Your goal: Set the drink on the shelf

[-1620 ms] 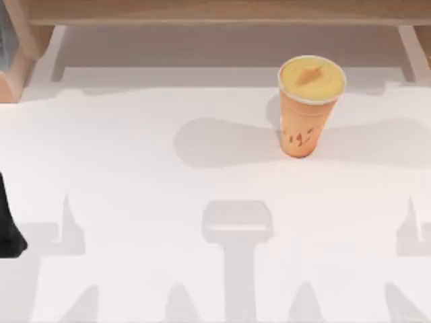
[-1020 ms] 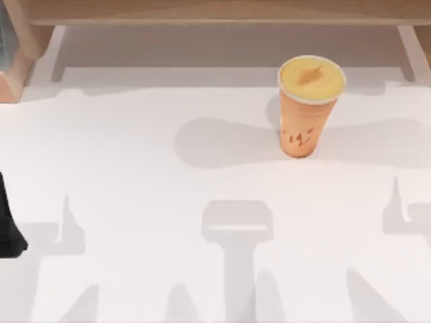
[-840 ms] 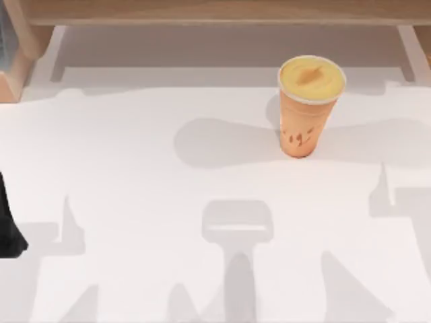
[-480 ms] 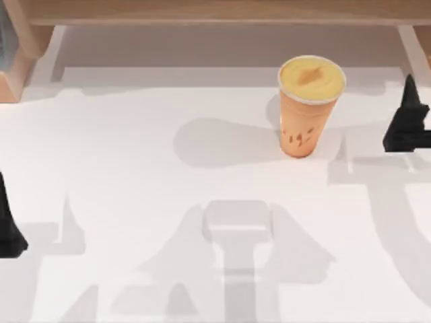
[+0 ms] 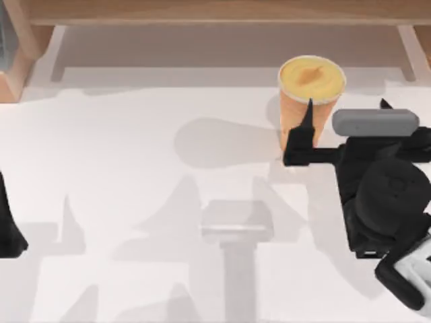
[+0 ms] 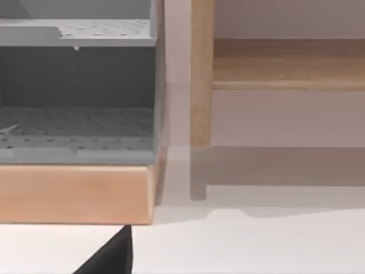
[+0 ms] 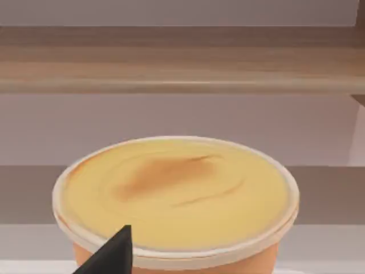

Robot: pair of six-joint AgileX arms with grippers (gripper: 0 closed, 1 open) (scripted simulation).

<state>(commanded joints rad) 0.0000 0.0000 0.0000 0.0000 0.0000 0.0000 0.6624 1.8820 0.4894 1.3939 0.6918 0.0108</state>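
The drink (image 5: 311, 94), a tapered orange cup with a pale rim and creamy yellow top, stands upright on the white table right of centre, in front of the shelf. In the right wrist view the drink (image 7: 177, 194) sits close ahead and centred. My right gripper (image 5: 345, 109) is open beside and above it, one dark fingertip (image 5: 308, 114) overlapping the cup's side, the other tip to its right. The shelf (image 5: 215, 12), a long light-brown plank, spans the back edge and also appears behind the cup as the shelf (image 7: 182, 68). My left gripper (image 5: 7, 229) is parked, open, at the table's left edge.
A wood-based box with grey perforated panels (image 6: 77, 114) stands at the back left beside the shelf's wooden side support (image 6: 201, 74). The white tabletop (image 5: 135, 202) stretches bare between the two arms. The right arm's dark body (image 5: 390, 195) covers the right front area.
My right arm has come in from the right edge toward the drink; its open fingers now reach the cup. The drink and the left arm have not moved.
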